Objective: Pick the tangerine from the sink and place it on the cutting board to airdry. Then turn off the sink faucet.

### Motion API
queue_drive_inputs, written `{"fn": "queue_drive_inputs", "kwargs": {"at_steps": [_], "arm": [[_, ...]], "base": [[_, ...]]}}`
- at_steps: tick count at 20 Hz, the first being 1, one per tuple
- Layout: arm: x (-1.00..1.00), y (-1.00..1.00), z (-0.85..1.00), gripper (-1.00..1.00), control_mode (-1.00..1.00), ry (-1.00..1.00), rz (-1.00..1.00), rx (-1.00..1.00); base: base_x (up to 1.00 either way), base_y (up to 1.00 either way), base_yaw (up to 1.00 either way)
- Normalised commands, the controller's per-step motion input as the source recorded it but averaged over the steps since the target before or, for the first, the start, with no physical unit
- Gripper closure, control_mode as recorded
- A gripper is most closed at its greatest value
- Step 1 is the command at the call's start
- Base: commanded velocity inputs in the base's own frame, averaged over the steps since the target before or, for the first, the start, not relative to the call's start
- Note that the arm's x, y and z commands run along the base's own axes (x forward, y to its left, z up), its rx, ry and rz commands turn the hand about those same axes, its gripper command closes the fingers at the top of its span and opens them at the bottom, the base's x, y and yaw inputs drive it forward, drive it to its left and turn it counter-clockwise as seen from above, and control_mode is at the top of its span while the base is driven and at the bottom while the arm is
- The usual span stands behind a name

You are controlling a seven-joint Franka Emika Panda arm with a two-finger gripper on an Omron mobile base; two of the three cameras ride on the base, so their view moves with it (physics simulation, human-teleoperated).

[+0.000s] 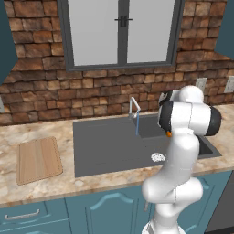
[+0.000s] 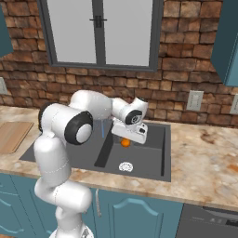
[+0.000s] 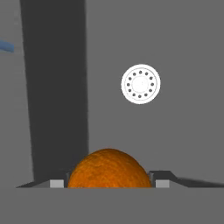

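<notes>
The bright-orange tangerine [image 3: 109,168] sits between my two finger tips, and my gripper [image 3: 109,183] is shut on it. In the right base view the tangerine [image 2: 125,143] hangs just under the hand, above the floor of the dark-grey sink [image 2: 148,158]. A sliver of the tangerine [image 1: 168,134] peeks out beside my arm in the left base view. The wooden cutting board [image 1: 39,160] lies on the counter left of the sink [image 1: 105,146]. The silver faucet [image 1: 134,106] stands at the sink's back edge, with a thin blue stream [image 1: 137,125] running from it.
The white perforated drain [image 3: 140,84] lies in the basin below and ahead of the hand, near the sink's front [image 1: 157,157]. A brick wall and a window rise behind the counter. Wall outlets [image 2: 194,100] sit at the right.
</notes>
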Motion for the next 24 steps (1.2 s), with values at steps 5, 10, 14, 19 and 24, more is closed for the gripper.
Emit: {"fn": "queue_drive_inputs", "kwargs": {"at_steps": [5, 10, 14, 19, 24], "arm": [[-0.47, 0.00, 0.62, 1.00, -1.00, -0.09, 0.01, 0.00], [-0.57, 0.00, 0.64, 1.00, -1.00, -0.11, 0.00, -0.01], [-0.55, 0.01, 0.61, 1.00, -1.00, -0.10, 0.00, 0.00], [-0.54, 0.01, 0.67, 1.00, -1.00, -0.09, 0.00, 0.00], [-0.45, 0.01, 0.75, 1.00, -1.00, -0.07, 0.00, 0.00]], "base": [[0.00, 0.00, 0.00], [0.00, 0.00, 0.00], [0.00, 0.00, 0.00], [0.00, 0.00, 0.00], [0.00, 0.00, 0.00]]}}
